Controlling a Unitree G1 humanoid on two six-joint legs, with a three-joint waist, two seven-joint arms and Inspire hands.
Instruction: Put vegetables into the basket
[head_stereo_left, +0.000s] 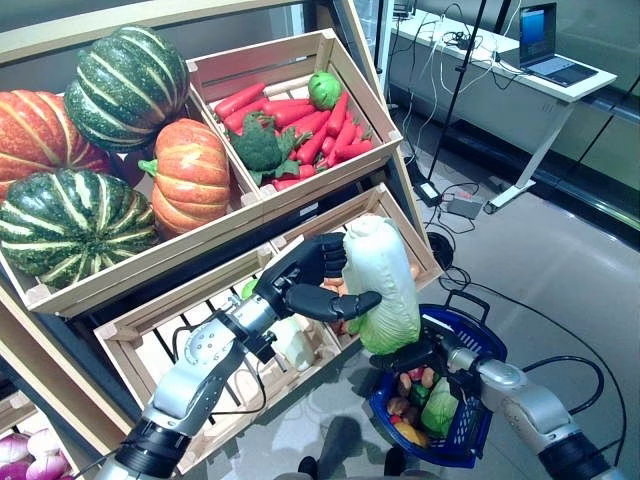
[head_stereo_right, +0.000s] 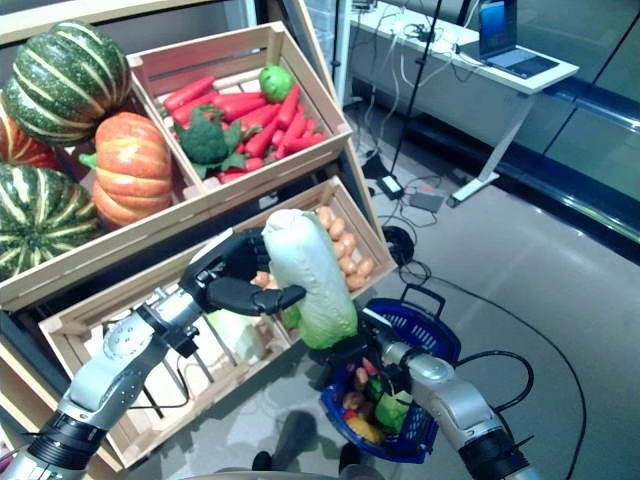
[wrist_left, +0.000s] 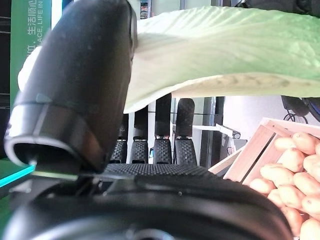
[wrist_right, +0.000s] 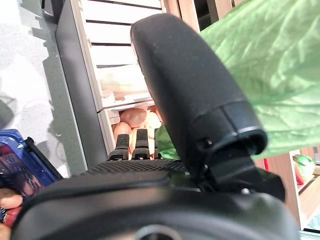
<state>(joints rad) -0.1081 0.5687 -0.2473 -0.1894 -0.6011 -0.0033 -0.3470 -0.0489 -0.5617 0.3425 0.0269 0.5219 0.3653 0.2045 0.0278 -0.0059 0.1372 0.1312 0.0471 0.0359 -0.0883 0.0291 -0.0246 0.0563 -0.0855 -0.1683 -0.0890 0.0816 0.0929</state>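
Observation:
A pale green napa cabbage (head_stereo_left: 385, 285) hangs upright in front of the lower crate, and my left hand (head_stereo_left: 315, 270) is shut on its upper half, fingers behind and thumb across the front. Its leafy end sits just above the near rim of a blue basket (head_stereo_left: 480, 420), which holds several small vegetables. My right hand (head_stereo_left: 415, 355) is under the cabbage at that rim, open. In the right wrist view the cabbage (wrist_right: 265, 75) shows right beside the thumb and the basket (wrist_right: 12, 145) sits at the left edge.
The sloped wooden stand carries a crate of pumpkins (head_stereo_left: 190, 175), a crate of carrots and broccoli (head_stereo_left: 300, 120), a crate of potatoes (head_stereo_right: 345, 255) and a slatted lower crate (head_stereo_left: 170, 340) with another cabbage. A desk with a laptop (head_stereo_left: 545, 45) and floor cables stand at the back right.

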